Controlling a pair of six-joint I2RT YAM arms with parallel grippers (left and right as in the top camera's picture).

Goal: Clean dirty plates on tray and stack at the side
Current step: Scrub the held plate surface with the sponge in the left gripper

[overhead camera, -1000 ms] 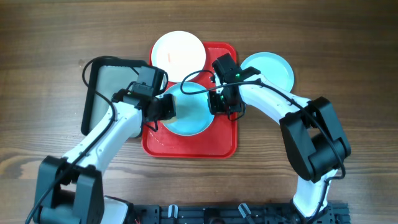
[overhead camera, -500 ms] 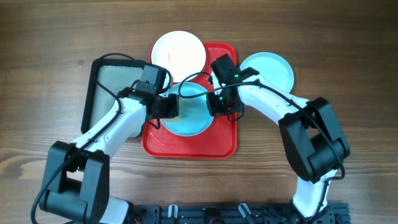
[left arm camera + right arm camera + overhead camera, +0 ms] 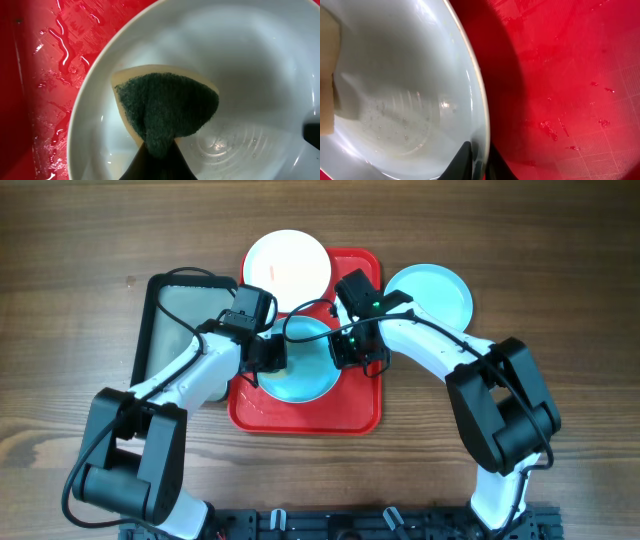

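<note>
A light blue plate [image 3: 305, 370] lies in the middle of the red tray [image 3: 355, 412]. My left gripper [image 3: 270, 352] is shut on a green and yellow sponge [image 3: 165, 110] and presses it on the plate's wet inside [image 3: 250, 65]. My right gripper [image 3: 345, 348] is shut on the plate's right rim [image 3: 479, 95]. A white plate [image 3: 286, 262] with a small orange-red smear rests on the tray's far left corner. A second light blue plate [image 3: 430, 292] lies on the table right of the tray.
A black-rimmed grey tray [image 3: 175, 310] lies left of the red tray, partly under my left arm. The red tray's floor [image 3: 570, 75] is wet with droplets. Bare wooden table [image 3: 560, 260] surrounds everything.
My left gripper has moved the sponge down onto the plate. My right gripper keeps its hold on the rim.
</note>
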